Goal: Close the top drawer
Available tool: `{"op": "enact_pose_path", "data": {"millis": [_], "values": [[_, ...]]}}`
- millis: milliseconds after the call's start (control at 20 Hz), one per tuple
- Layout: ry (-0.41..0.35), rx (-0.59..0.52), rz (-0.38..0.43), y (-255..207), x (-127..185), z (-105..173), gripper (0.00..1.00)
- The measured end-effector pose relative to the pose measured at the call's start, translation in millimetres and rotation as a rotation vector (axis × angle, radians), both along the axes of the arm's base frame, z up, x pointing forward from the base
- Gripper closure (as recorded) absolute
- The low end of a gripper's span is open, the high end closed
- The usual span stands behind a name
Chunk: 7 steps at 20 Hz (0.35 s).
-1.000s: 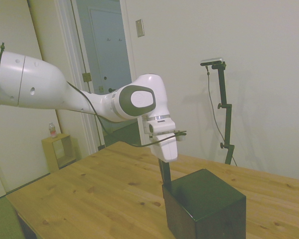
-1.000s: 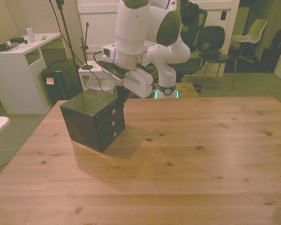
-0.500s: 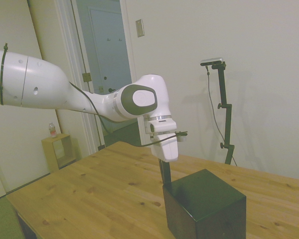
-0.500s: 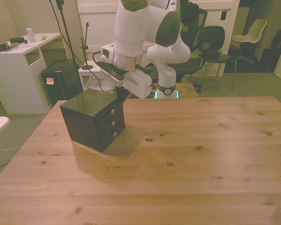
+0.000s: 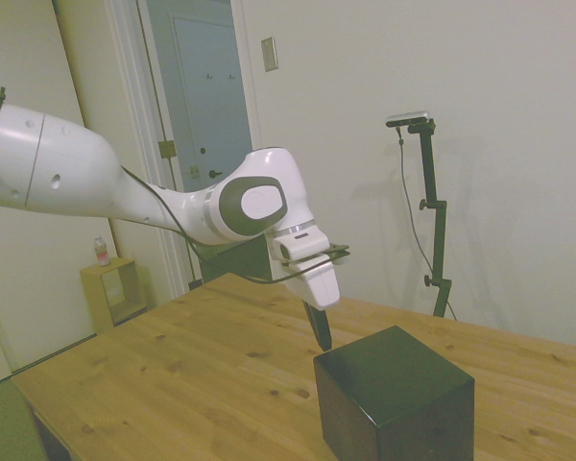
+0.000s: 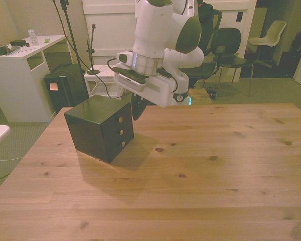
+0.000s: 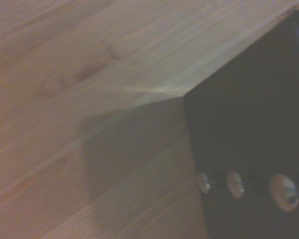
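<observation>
We've got the wooden table (image 6: 200,175) filling the lower half of the front view, and the white arm (image 5: 96,182) sweeping in from the left of the side view. On the left of the front view sits the black cabinet (image 6: 98,128), and we see it again at the bottom right of the side view. Its top drawer (image 6: 121,119) is the uppermost band of the front face, and we see it flush with the two drawers under it, three small knobs in a column. The wrist view catches those knobs (image 7: 235,183) in a blurred row on the dark front. The gripper (image 6: 137,109) hangs just beside the cabinet's upper front corner, tilted, clear of the drawer face. The dark fingers (image 5: 321,331) come to a narrow point, pressed together with nothing between them.
</observation>
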<state>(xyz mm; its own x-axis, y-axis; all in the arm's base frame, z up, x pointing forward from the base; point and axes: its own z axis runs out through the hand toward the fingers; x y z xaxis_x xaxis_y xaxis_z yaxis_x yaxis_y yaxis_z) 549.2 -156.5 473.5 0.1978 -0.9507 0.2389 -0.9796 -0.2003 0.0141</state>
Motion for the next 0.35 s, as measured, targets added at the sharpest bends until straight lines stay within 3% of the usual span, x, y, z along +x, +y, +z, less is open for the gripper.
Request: {"op": "enact_pose_path", "data": {"millis": [350], "values": [[-0.054,0.054,0.138,101,-27,24,1.0]]}}
